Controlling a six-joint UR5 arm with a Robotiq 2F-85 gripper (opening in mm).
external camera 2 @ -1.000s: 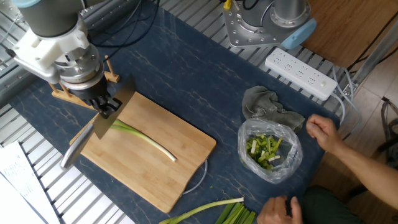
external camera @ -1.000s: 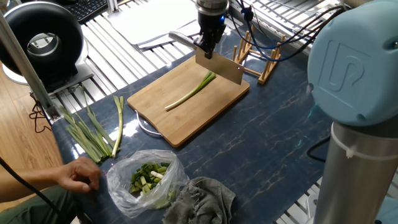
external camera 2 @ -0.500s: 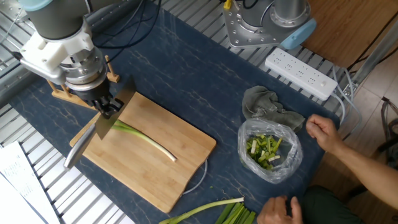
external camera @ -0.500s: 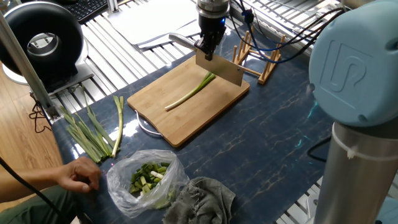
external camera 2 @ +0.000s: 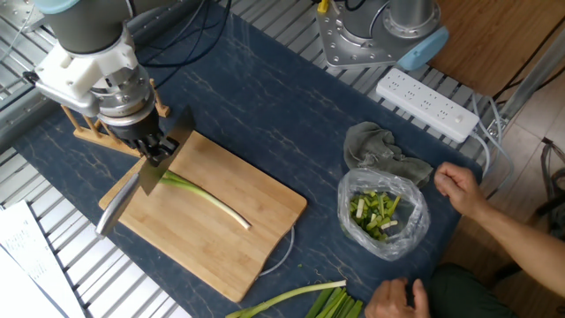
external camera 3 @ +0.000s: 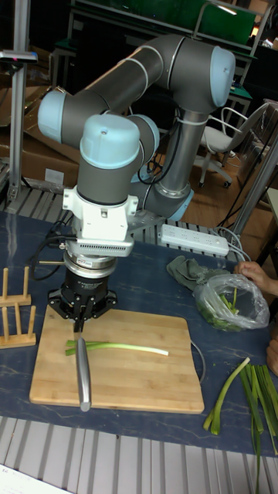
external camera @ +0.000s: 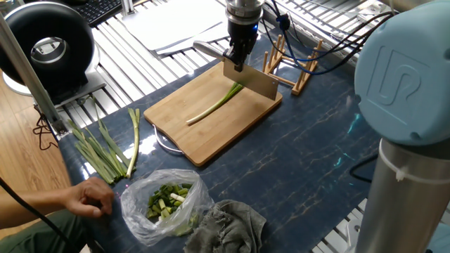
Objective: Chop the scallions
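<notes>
One scallion (external camera: 213,105) (external camera 2: 210,200) (external camera 3: 123,347) lies whole across the wooden cutting board (external camera: 197,123) (external camera 2: 238,234) (external camera 3: 139,382), pale end toward the board's middle, green end under the knife. My gripper (external camera: 237,58) (external camera 2: 155,151) (external camera 3: 81,315) is shut on the blade of a cleaver-style knife (external camera: 250,76) (external camera 2: 146,181) (external camera 3: 83,370), near its handle. The blade hangs edge-down over the green end of the stalk, close above it; contact cannot be told.
A wooden rack (external camera: 292,63) (external camera 2: 88,132) (external camera 3: 15,312) stands just beyond the board. A bundle of uncut stalks (external camera: 102,151) (external camera 2: 309,300) (external camera 3: 247,394), a plastic bag of chopped greens (external camera: 165,200) (external camera 2: 381,212), a grey rag (external camera: 228,225) and a person's hands (external camera: 88,197) (external camera 2: 459,190) are near.
The gripper and knife have moved down slightly, toward the stalk. The scallion has not moved.
</notes>
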